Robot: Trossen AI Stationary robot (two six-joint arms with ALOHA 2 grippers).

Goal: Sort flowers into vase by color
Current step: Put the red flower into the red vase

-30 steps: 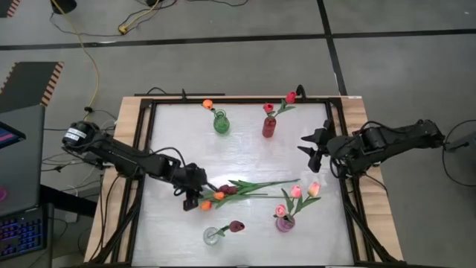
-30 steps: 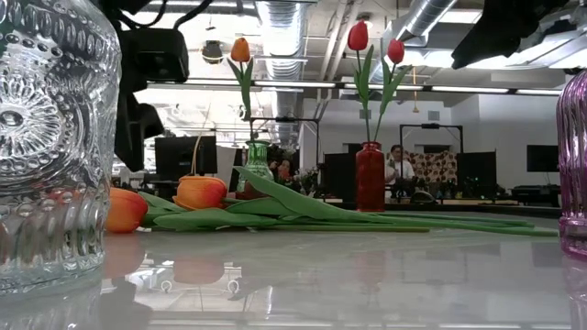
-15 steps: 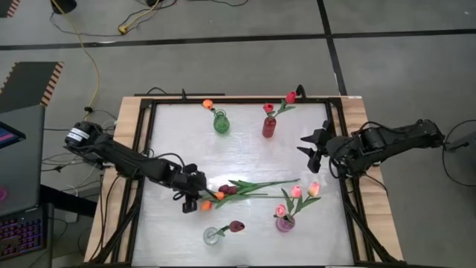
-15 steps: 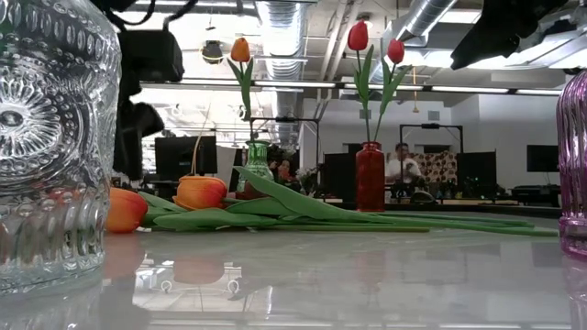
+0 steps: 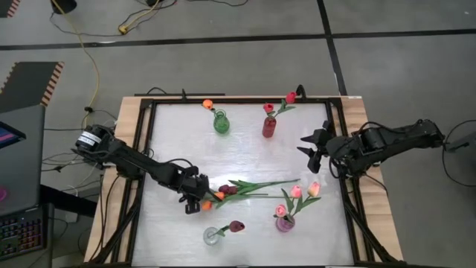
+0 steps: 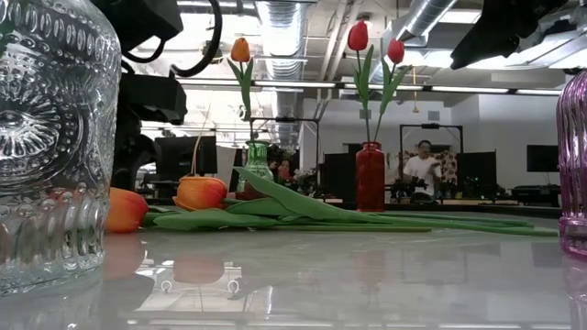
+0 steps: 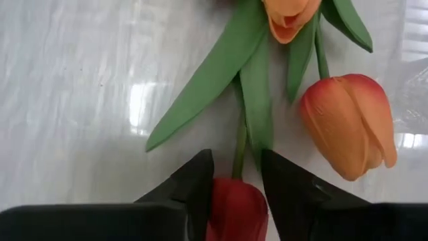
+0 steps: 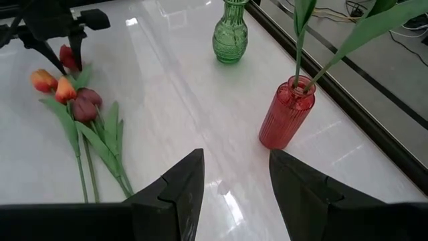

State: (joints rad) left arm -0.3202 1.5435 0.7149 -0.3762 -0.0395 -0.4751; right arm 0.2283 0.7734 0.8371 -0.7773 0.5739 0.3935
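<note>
Left wrist view: jaws flank glossy red tulip head [image 7: 237, 209], perhaps touching.

The high view looked straight down on the whole table [image 5: 245, 160], while the low view sat at tabletop height, facing level across it into the room. The left wrist view hung close above the loose tulips [image 7: 348, 124]; the right wrist view faced them from farther off, sharing the red vase [image 8: 286, 114] with both fixed views
</note>
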